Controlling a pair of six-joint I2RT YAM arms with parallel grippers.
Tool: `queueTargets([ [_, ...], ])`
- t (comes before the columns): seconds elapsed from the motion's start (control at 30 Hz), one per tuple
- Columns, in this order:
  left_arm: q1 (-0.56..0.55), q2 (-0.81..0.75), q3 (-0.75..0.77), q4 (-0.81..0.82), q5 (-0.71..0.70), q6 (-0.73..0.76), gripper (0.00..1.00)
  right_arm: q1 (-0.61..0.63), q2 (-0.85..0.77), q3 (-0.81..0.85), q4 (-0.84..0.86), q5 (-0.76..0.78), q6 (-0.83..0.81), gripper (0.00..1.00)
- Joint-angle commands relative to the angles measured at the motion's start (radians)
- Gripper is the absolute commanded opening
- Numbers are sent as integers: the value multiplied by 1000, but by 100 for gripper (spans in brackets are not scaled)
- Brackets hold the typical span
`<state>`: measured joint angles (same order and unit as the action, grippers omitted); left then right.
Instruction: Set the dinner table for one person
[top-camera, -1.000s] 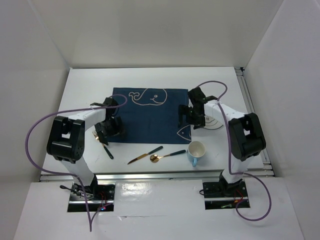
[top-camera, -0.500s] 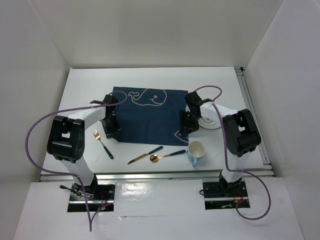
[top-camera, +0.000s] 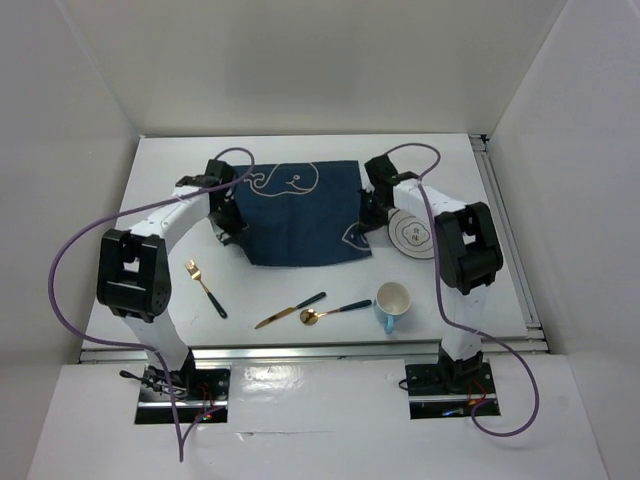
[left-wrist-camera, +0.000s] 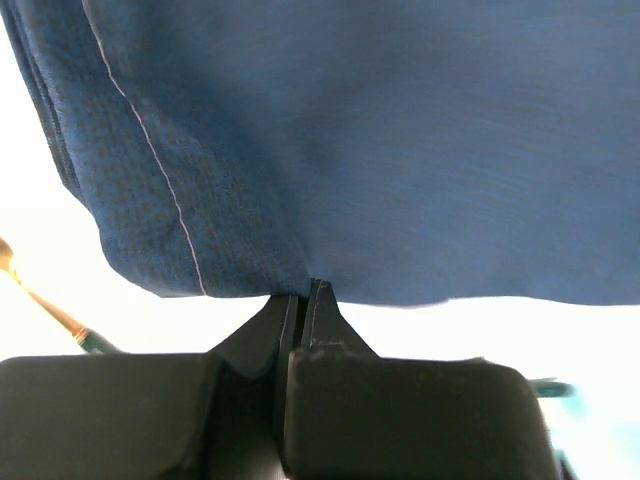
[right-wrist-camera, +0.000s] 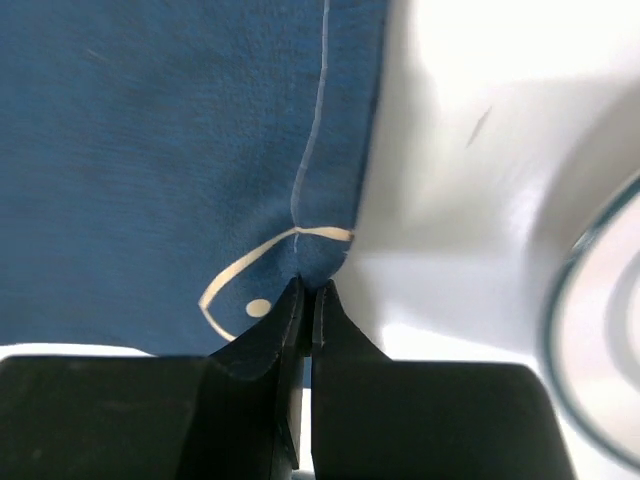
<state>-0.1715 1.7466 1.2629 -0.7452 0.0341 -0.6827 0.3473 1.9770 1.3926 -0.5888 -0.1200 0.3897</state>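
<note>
My left gripper (left-wrist-camera: 303, 292), jaws clenched on the left near hem of the navy placemat (top-camera: 300, 215); my right gripper (right-wrist-camera: 308, 290), jaws likewise pinched on the cloth's right near corner, beside the fish print; I see the cloth puckered at both pinch points; the placemat lies across the far middle of the dinner table (top-camera: 160, 180), the white top under everything; plate (top-camera: 413, 234) just off the cloth's right edge; nearer me, left to right: fork (top-camera: 204, 286), knife (top-camera: 290, 311), spoon (top-camera: 335, 311), mug (top-camera: 392, 302).
</note>
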Motion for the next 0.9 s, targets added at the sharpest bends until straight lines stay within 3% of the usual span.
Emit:
queueTargets([
  [0.0, -5, 40, 153, -20, 52, 15, 0, -54, 6, 176, -9, 46, -17, 0],
  [0.13, -14, 102, 320, -80, 61, 25, 0, -106, 28, 299, -58, 57, -35, 0],
  [0.27, -14, 111, 351, -91, 61, 25, 0, -131, -3, 261, -49, 36, -35, 0],
  [0.6, -14, 47, 49, 18, 70, 6, 0, -131, -145, -131, 29, 37, -12, 0],
  [0.87, -23, 28, -8, 18, 47, -3, 0, -131, -210, -201, 29, 65, -3, 0],
])
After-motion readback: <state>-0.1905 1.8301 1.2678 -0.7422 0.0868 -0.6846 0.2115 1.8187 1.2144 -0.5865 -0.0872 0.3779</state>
